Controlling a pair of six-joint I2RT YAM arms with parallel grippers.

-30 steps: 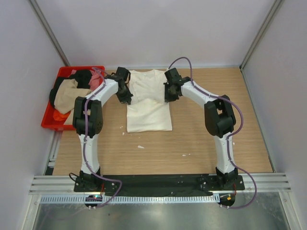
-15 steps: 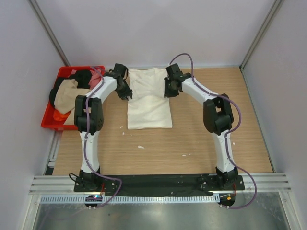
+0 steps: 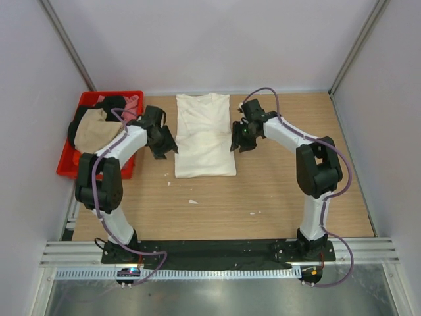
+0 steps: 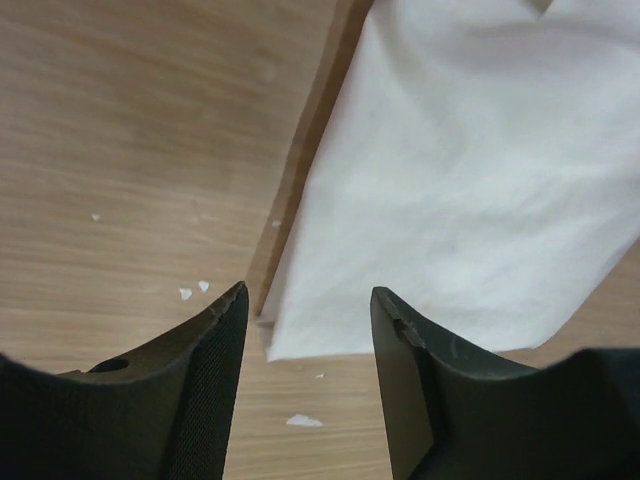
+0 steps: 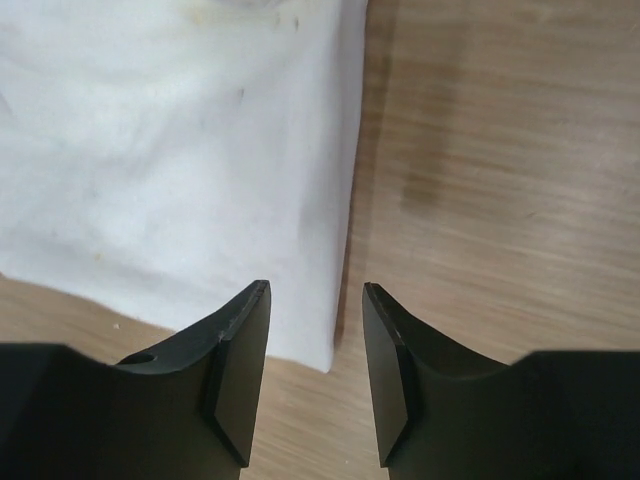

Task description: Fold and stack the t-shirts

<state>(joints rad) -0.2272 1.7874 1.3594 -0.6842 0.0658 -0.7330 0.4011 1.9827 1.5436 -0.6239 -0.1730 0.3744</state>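
Vs a second ago: both arms have backed off the cream t-shirt. Then both claws sat closed halfway along its side edges; now the left gripper hangs just off the shirt's left edge and the right gripper just off its right edge. Both have their jaws apart with nothing between them, and the wrist views show bare gaps over the shirt edges. The left elbow has swung down and outward. The shirt lies flat mid-table as a long folded rectangle, collar end toward the far wall, in the same spot as before. The other shirts are unchanged in the red crate at the far-left corner: tan t-shirt on top, black t-shirt and pink t-shirt behind it. The surface is a wood-grain table with a few white scraps near the shirt's near edge. A black base plate sits under both arms. Plain pale walls, with aluminium posts in the corners.
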